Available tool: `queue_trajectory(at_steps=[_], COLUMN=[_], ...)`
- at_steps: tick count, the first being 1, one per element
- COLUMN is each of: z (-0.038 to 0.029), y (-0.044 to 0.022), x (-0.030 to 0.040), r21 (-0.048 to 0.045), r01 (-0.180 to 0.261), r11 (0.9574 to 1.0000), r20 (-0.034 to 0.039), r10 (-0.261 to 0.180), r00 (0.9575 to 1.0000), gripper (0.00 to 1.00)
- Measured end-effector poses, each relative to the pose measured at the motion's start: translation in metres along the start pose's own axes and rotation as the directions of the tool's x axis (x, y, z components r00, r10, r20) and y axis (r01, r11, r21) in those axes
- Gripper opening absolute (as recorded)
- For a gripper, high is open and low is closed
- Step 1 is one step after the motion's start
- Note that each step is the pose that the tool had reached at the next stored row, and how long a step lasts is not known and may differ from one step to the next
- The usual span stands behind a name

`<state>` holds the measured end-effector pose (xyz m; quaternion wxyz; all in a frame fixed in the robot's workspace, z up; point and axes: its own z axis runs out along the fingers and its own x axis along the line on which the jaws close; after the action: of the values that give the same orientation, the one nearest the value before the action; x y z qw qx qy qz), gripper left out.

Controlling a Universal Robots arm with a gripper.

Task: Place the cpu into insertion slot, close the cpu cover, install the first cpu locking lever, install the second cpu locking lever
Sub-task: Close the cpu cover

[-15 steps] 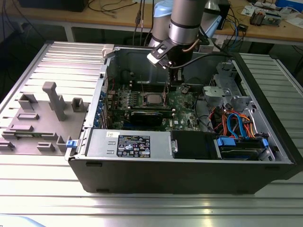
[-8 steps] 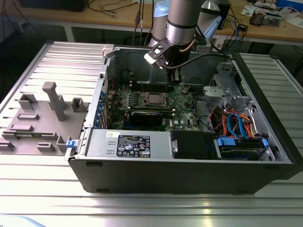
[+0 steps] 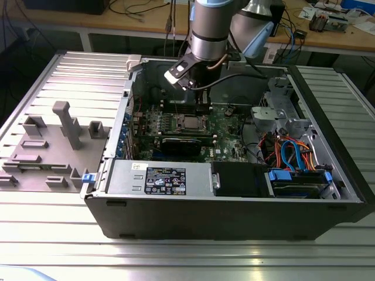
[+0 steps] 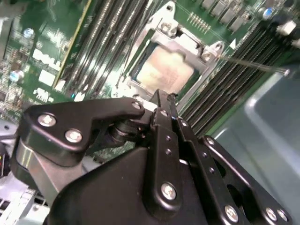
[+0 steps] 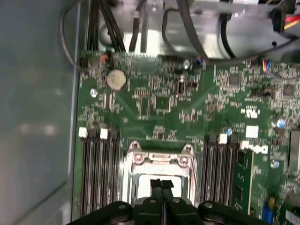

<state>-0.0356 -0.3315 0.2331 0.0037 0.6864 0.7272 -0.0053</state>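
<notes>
Ribbed metal surface (image 3: 176,257) carries the open computer case (image 3: 234,216); closed, empty claw (image 5: 161,183) hangs just above the cpu (image 3: 191,122), seated mid-frame in the exterior view beneath the cpu cover (image 4: 206,56); memory slots (image 5: 98,178) crowd both socket edges.

A ribbed metal table (image 3: 176,260) spreads near. A wooden workbench (image 3: 58,22) strewn with cables (image 3: 136,8) lines the far side.
</notes>
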Motion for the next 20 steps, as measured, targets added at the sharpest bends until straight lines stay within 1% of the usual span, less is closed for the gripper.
queue_trajectory(at_steps=[2,6,7,8,9,10,12,14,15,16,17,19,20], z=[0.0027,0.0065,0.0145,0.0202,0.0273,0.0273,0.0264,0.0209,0.0204,0.0203,0.0203,0.0202,0.0202], y=[-0.0098,-0.019,-0.0336,-0.0361,-0.0368,-0.0368,-0.0368,-0.0368,-0.0367,-0.0345,-0.028,-0.0172,-0.0141], x=[0.0006,0.0012,0.0022,0.0024,0.0025,0.0025,0.0025,0.0024,0.0025,0.0023,0.0019,0.0013,0.0011], r21=[0.0022,0.0022,0.0038,0.0064,0.0124,0.0126,0.0124,0.0133,0.0134,0.0151,0.0194,0.0238,0.0244], r01=[0.0,0.0,0.0,0.0,0.0,0.0,0.0,0.0,0.0,0.001,0.0,0.0,0.001], r11=[1.0,1.0,1.0,1.0,0.9999,0.9999,0.9999,0.9999,0.9999,0.9999,0.9998,0.9997,0.9997], r20=[-0.0002,-0.0008,-0.0007,-0.0009,-0.0012,-0.0012,-0.0015,-0.0014,-0.0017,-0.0016,-0.003,-0.0034,-0.0033], r10=[0.0,0.0,0.0,0.0,0.0,0.0,0.0,0.0,0.0,-0.001,0.0,0.0,0.0], r00=[1.0,1.0,1.0,1.0,1.0,1.0,1.0,1.0,1.0,1.0,1.0,1.0,1.0], gripper=[0.11,0.11,0.11,0.11,0.11,0.11,0.11,0.11,0.11,0.11,0.11,0.11,0.11])
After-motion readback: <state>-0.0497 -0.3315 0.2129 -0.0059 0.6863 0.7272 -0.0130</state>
